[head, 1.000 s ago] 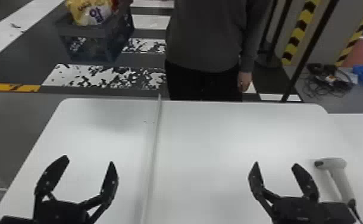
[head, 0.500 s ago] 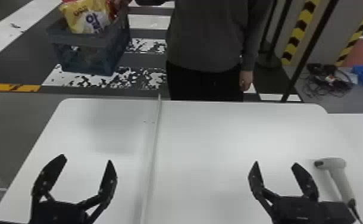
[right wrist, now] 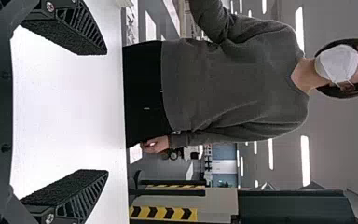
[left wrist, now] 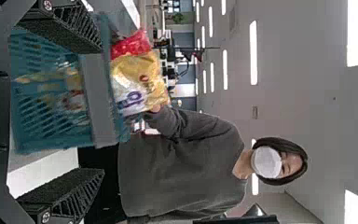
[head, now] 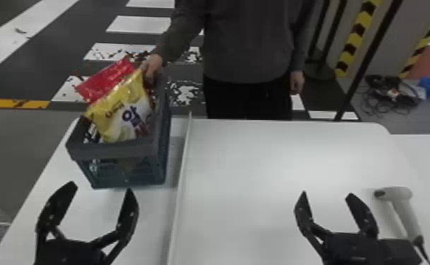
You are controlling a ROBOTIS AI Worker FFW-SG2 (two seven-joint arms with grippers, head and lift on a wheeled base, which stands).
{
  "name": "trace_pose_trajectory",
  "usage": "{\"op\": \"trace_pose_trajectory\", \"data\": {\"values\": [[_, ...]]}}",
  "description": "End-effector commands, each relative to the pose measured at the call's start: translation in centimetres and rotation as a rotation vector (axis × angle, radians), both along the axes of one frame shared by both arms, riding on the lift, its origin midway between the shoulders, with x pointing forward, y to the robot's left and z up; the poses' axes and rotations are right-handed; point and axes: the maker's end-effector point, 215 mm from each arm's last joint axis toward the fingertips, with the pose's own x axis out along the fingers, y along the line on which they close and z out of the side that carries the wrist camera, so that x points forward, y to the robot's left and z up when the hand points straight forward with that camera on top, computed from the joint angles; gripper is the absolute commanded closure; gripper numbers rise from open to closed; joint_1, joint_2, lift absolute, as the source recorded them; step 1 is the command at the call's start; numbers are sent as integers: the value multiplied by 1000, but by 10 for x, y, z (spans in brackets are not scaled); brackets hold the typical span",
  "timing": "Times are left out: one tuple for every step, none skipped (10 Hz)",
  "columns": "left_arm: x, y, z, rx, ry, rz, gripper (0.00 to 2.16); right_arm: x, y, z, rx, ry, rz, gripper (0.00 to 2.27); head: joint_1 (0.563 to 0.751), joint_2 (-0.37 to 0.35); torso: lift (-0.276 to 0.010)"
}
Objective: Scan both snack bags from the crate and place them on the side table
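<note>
My left gripper (head: 101,190) stands open and holds nothing, just in front of the crate (head: 112,151) on the table's left part. The crate holds a yellow-white snack bag (head: 119,112) and a red snack bag (head: 106,81), both poking above its rim; a person's hand is at its far side. In the left wrist view the crate (left wrist: 103,100) lies beyond the spread fingers of my left gripper (left wrist: 102,112). My right gripper (head: 325,193), also open and holding nothing, is left of the white scanner (head: 401,208). The right wrist view has my right gripper (right wrist: 107,112) over white tabletop.
A raised white strip (head: 180,190) divides the tabletop (head: 260,176), running right of the crate. At the right, another white surface (head: 425,158) adjoins it. The scanner's cable (head: 423,250) trails to the bottom edge. A person stands at the table's far side.
The crate with the bags has come toward me, from beyond the table's far edge onto its left part, with the person's hand at it. Both arms have stayed nearly still.
</note>
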Motion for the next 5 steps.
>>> {"op": "trace_pose_trajectory", "data": {"values": [[0,0,0,1,-2,-1,90,0,0,1,0,-1,0,83,695,-23,-95],[0,0,1,1,-3,-1,90,-1,1,0,1,1,1,83,695,-23,-95],[-1,0,1,1,-2,-1,90,-1,1,0,1,1,1,83,695,-23,-95],[0,0,1,1,-3,-1,90,-1,1,0,0,1,2,83,695,-22,-95],[-1,1,2,0,-5,5,90,-1,1,0,0,1,2,83,695,-22,-95]]}}
